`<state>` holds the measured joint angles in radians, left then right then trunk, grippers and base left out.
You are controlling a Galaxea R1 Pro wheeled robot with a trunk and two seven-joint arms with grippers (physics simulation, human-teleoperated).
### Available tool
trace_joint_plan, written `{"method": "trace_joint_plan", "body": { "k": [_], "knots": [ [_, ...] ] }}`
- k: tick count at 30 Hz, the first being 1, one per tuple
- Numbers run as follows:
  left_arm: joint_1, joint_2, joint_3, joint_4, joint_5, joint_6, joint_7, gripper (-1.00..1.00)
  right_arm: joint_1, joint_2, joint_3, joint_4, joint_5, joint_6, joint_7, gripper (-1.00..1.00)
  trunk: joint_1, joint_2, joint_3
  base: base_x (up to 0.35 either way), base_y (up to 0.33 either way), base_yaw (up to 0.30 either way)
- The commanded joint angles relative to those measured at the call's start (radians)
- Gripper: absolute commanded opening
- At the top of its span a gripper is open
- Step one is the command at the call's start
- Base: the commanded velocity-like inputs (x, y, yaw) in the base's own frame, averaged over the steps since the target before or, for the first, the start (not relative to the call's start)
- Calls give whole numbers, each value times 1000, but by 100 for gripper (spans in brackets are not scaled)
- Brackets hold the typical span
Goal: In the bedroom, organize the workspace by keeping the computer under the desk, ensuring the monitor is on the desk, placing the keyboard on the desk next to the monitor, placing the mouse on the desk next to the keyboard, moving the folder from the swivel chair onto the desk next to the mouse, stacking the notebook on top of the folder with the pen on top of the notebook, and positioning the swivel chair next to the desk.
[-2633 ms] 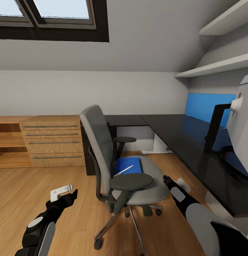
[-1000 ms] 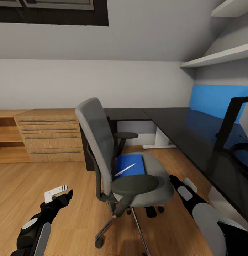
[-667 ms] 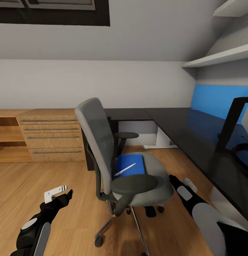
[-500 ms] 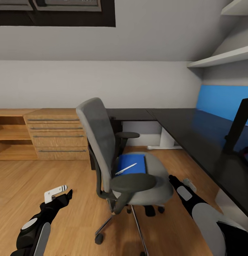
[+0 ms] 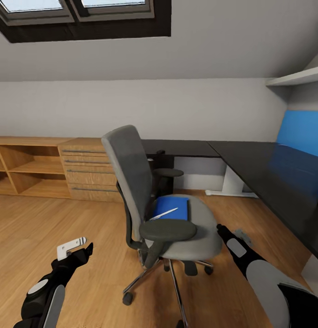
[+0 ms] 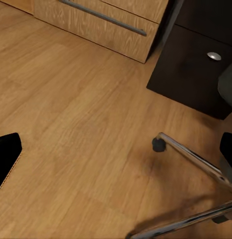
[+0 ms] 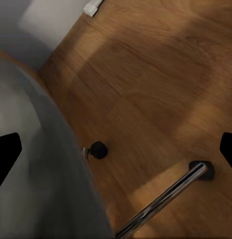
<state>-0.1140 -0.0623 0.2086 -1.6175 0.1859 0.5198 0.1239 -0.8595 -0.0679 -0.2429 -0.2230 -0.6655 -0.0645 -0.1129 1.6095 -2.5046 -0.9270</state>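
Observation:
The grey swivel chair (image 5: 129, 176) stands on the wooden floor in the middle of the head view, its back turned to the left. On its seat lies the blue folder (image 5: 174, 208) with the whitish pen (image 5: 164, 213) across it; I cannot tell whether the notebook lies beneath the pen. The black desk (image 5: 273, 177) runs along the right. My left gripper (image 5: 87, 249) hovers open, low and left of the chair. My right gripper (image 5: 220, 229) is open beside the seat's right edge. The wrist views show each gripper (image 6: 116, 152) (image 7: 116, 149) with its fingertips wide apart above the floor.
A light wooden drawer chest (image 5: 88, 175) and open shelves (image 5: 22, 168) line the back wall at left. The desk's dark drawer unit (image 6: 205, 64) stands behind the chair. Chrome chair legs (image 6: 193, 157) (image 7: 163, 199) and casters (image 7: 98, 149) spread over the floor. A blue rear panel (image 5: 302, 132) rises at far right.
The camera has turned left and tilted up: the chest, shelves and window show more, and the desk's right part has slid out of the picture. The arms hold the same pose.

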Motion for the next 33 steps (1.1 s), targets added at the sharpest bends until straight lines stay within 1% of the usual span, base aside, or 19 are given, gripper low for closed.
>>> {"method": "trace_joint_plan", "body": {
  "k": [1,15,18,20,27,33],
  "knots": [
    [-1,-1,0,-1,10,5,7,100,0,0,16,4,-25,1,-1,100,0,0,-1,0,0,103],
    [-1,-1,-2,-1,10,5,7,100,0,-3,15,-1,-23,-2,-2,100,0,0,-1,0,0,8],
    [-1,-1,-3,-1,10,5,7,100,0,-4,15,-26,-23,-3,-2,100,0,0,-1,0,0,0],
    [-1,-1,-3,-1,10,5,7,100,1,-2,16,-84,-23,-2,-5,100,0,0,-1,0,0,0],
    [-1,-1,-3,0,10,5,7,100,2,-4,16,-109,-22,-1,-4,100,0,0,-1,0,0,0],
    [-1,-1,-4,0,10,4,5,100,2,-6,15,-110,-22,-3,-4,100,0,0,-1,0,0,0]
  ]
}}
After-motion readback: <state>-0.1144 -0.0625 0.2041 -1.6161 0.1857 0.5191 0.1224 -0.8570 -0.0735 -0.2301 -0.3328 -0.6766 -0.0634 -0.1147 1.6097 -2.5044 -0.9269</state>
